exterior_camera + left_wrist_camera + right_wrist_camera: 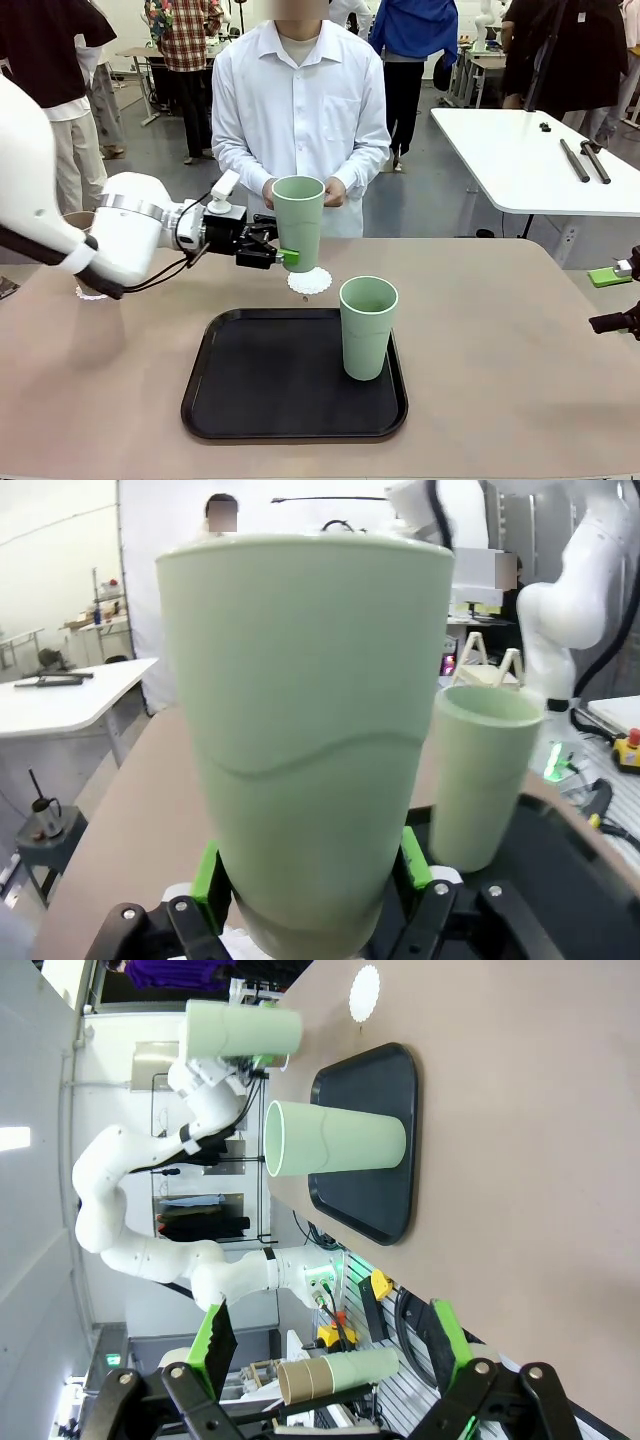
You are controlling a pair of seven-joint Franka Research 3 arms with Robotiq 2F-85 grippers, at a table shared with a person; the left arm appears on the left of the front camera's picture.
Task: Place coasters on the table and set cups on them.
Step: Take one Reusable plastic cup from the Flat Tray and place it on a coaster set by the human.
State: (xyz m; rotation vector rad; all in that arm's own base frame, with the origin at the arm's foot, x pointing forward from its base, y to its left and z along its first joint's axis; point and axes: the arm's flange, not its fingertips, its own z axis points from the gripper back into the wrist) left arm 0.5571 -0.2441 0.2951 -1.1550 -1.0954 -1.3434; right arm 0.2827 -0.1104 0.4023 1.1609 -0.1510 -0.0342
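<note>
Mint cup stands upright on the black tray nearest me. At three o'clock from it my right gripper is spread wide, holding nothing. Beyond the tray, my left gripper pinches the second mint cup low on its wall, axis upright. The coaster lies at five o'clock, just under its base, away from my left arm.
</note>
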